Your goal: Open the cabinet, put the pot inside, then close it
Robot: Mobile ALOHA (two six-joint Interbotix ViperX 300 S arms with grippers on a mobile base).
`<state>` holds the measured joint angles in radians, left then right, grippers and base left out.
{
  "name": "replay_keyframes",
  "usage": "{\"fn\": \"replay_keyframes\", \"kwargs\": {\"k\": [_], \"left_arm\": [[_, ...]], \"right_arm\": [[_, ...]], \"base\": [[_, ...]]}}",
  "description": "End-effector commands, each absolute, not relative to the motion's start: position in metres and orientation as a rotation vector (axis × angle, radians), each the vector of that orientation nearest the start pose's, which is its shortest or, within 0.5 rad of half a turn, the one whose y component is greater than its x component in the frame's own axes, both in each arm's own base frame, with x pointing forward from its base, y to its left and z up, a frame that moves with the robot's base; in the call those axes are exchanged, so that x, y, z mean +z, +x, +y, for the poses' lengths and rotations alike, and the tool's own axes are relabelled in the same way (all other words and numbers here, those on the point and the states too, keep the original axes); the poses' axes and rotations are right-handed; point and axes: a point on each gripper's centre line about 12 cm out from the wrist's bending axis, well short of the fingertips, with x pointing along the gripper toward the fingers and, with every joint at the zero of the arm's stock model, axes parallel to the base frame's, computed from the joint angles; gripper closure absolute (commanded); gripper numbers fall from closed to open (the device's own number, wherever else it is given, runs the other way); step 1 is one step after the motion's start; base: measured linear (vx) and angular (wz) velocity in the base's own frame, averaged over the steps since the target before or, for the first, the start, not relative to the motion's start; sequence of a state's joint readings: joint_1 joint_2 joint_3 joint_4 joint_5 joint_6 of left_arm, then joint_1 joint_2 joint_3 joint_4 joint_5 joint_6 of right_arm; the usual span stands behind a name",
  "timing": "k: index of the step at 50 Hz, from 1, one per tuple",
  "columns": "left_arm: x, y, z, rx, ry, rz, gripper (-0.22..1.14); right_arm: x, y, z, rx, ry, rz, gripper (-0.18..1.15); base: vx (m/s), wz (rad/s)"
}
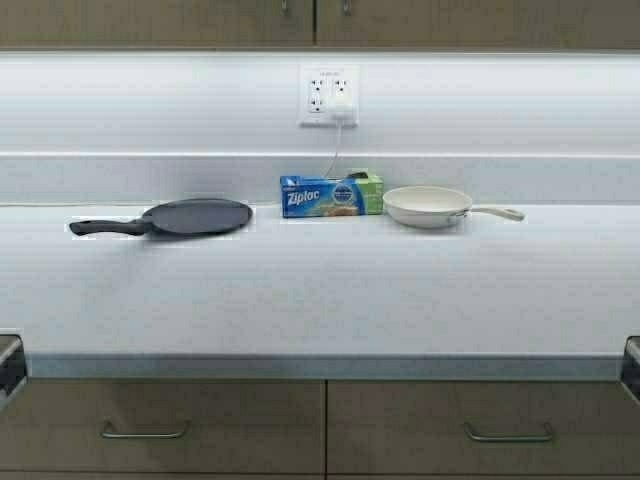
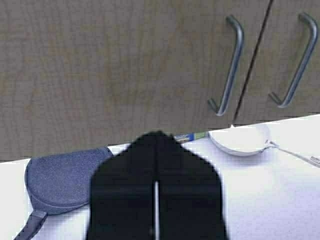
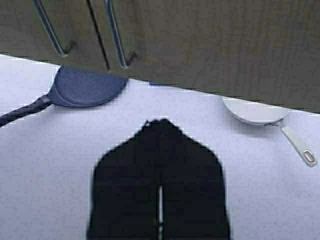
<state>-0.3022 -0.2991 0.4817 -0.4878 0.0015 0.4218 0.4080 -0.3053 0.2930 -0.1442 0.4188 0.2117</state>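
The wall cabinet [image 1: 200, 22] runs along the top of the high view, both tan doors closed. Its two metal bar handles show in the left wrist view [image 2: 231, 67] and in the right wrist view [image 3: 116, 35], on either side of the door seam. The black pot is out of view in every frame. My left gripper [image 2: 157, 136] is shut and empty, held above the counter and facing the cabinet doors. My right gripper [image 3: 161, 123] is also shut and empty above the counter. Both arms sit low at the outer edges of the high view.
On the white counter [image 1: 320, 290] lie a flat dark griddle pan [image 1: 195, 216] at the left, a blue Ziploc box [image 1: 322, 196] in the middle and a white frying pan [image 1: 428, 205] at the right. A wall outlet [image 1: 328, 95] is above. Base drawers [image 1: 160, 425] are below.
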Motion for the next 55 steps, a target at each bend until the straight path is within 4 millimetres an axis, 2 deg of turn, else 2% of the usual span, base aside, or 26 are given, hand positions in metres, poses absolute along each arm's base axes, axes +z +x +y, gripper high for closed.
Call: {"fn": "replay_keyframes", "kwargs": {"k": [1,55], "left_arm": [[0.3641,0.3614,-0.1128,-0.295,-0.034,0.163,0.87],[0.3634,0.3624,-0.1123,-0.292,-0.025,0.161,0.87]], "right_arm": [[0.3989,0.3439,0.1426,0.335,-0.009,0.376,0.91],[0.3980,0.3443,0.1419,0.333,-0.014,0.374,0.91]], "base": [[0.00,0.00],[0.00,0.00]]}}
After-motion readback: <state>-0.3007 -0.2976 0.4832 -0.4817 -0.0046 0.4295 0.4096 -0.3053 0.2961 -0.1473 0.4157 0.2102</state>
